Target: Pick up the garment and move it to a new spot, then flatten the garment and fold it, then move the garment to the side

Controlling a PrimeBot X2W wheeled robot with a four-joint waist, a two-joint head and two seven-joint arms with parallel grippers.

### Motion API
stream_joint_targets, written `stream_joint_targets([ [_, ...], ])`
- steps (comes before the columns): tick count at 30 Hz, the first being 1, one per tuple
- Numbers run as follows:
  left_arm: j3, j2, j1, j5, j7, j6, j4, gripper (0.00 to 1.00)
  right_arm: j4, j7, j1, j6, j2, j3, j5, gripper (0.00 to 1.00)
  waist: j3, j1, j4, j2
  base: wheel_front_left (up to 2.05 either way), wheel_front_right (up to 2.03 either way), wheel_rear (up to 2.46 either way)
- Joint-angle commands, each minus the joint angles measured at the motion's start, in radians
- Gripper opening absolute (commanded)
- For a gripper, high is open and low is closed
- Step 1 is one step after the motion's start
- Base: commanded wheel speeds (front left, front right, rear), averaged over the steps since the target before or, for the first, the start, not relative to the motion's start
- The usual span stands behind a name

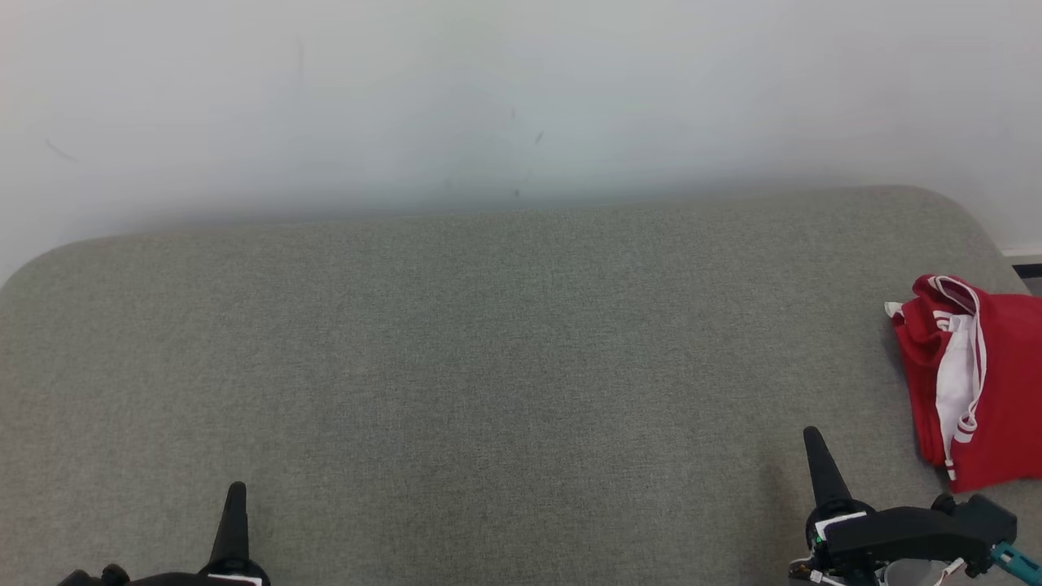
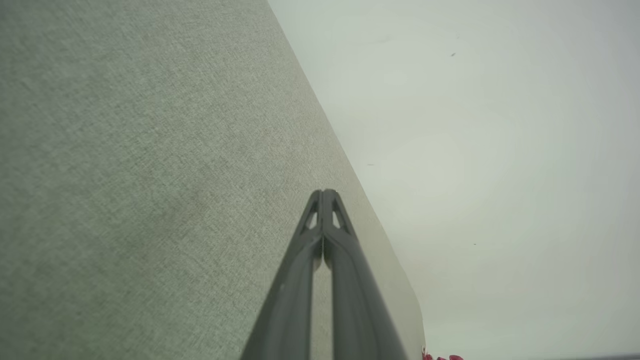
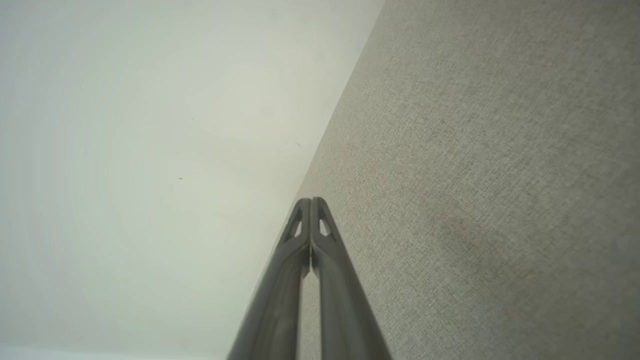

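At the near edge, the left claw (image 1: 235,500) is seen low on the left and the right claw (image 1: 816,443) low on the right. Each is pressed fully closed, fingertips touching, with nothing held. Both are poised over the grey fabric-covered worktop (image 1: 488,342), fingers pointed toward its far side. Further back, the garment (image 1: 997,391), red with white trim, is laid in a folded heap at the worktop's right edge — near the right claw but apart from it. A pale wall (image 1: 488,98) is seen behind the far edge.
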Motion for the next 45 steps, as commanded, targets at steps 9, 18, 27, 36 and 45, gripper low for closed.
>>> stream_joint_targets([
  [9,0.007,0.005,-0.026,-0.108,0.027,-0.013,-0.016,0.00,-0.024,0.028,-0.011,-0.001,0.001,-0.009,0.113,0.00,0.000,0.0000,0.004,0.0000,0.00,0.00,0.00],
  [18,0.011,0.005,-0.033,-0.186,0.047,-0.017,-0.020,0.00,-0.034,0.049,-0.011,-0.002,0.002,-0.016,0.198,0.00,0.001,0.0000,0.007,0.0000,0.00,0.00,0.00],
  [27,0.014,0.005,-0.038,-0.252,0.065,-0.023,-0.022,0.00,-0.043,0.067,-0.011,-0.002,0.002,-0.021,0.269,0.00,0.001,0.0000,0.010,0.0000,0.00,0.00,0.00],
  [36,0.018,0.006,-0.046,-0.323,0.082,-0.026,-0.025,0.00,-0.053,0.084,-0.010,-0.002,0.002,-0.027,0.343,0.00,0.002,0.0000,0.013,0.0000,0.00,0.00,0.00],
  [45,0.021,0.006,-0.048,-0.390,0.099,-0.032,-0.027,0.00,-0.060,0.101,-0.009,-0.002,0.002,-0.032,0.411,0.00,0.002,0.0000,0.016,0.0000,0.00,0.00,0.00],
])
